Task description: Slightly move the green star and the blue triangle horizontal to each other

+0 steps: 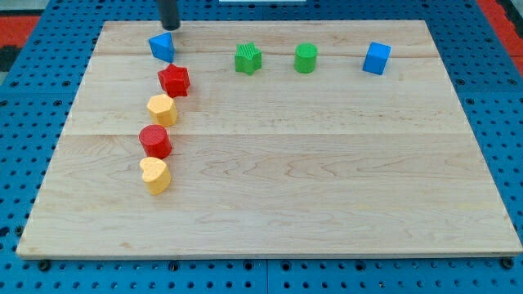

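Nudging step looks in hand: the blue triangle (163, 46) sits a touch higher toward the view's top than the green star (248, 59), so a small downward push should level them. No jaws here; the rod's tip (169, 27) sits just above the triangle. The red star (174, 80) directly below blocks travel; upper yellow block beyond.

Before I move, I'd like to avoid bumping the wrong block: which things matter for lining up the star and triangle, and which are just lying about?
In the job:
green star
blue triangle
my tip, just above the triangle toward the view's top

Lying about:
green cylinder
blue cube
red star
red cylinder
upper yellow block
lower yellow block
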Action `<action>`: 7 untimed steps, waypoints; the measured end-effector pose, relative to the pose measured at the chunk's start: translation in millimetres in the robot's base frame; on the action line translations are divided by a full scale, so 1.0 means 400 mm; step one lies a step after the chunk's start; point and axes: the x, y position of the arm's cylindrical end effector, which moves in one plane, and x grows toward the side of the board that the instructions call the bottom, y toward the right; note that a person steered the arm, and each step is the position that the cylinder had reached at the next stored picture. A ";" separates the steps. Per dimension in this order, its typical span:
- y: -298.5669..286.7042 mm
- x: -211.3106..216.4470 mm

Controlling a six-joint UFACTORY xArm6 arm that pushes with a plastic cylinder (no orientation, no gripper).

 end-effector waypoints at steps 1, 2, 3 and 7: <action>-0.029 0.043; -0.023 0.074; -0.013 0.090; -0.002 -0.038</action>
